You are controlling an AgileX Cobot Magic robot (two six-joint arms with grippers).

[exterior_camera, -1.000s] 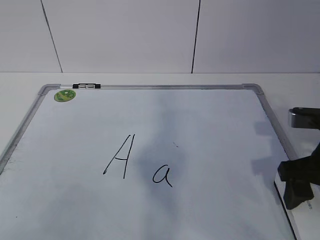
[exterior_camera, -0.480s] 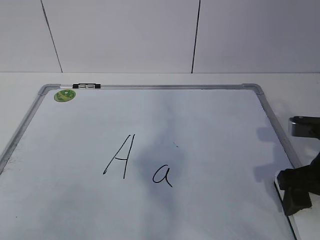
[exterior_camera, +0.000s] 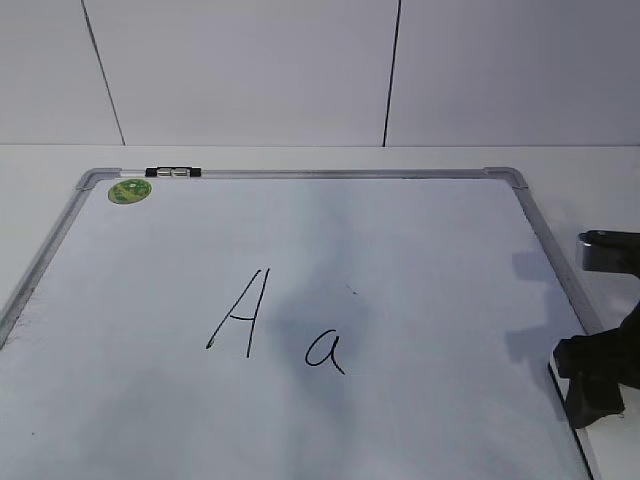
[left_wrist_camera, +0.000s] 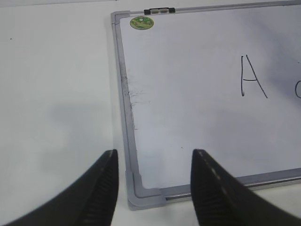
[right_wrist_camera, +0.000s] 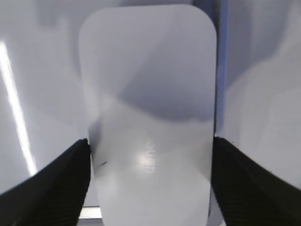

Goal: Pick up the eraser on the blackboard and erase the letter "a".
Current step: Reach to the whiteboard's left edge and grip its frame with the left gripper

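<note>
Board (exterior_camera: 130,300) taken as landmark; entries run left to right.

Left gripper (left_wrist_camera: 153,186): hangs over the board's near-left corner, fingers spread wide with nothing between them, one off the frame and one above the writing surface. Idle for this step.

Capital "A" (exterior_camera: 238,313): mid-board, must stay intact.

"a" (exterior_camera: 325,351): just right of the "A" and slightly nearer the camera, whole and unerased.

Eraser (right_wrist_camera: 148,117): lies at the board's right edge, near the front. Right gripper (right_wrist_camera: 149,155) sits low over it, fingers at both long sides. The wrist view shows them at or against the flanks, but firm clamping cannot be confirmed.

Judgement on the grasp: keep the fingers centred on the long sides and squeeze evenly so the glossy shell does not slip. Lift straight, felt side down and level. When wiping, approach the "a" from its right and use short strokes, stopping short of the "A".
</note>
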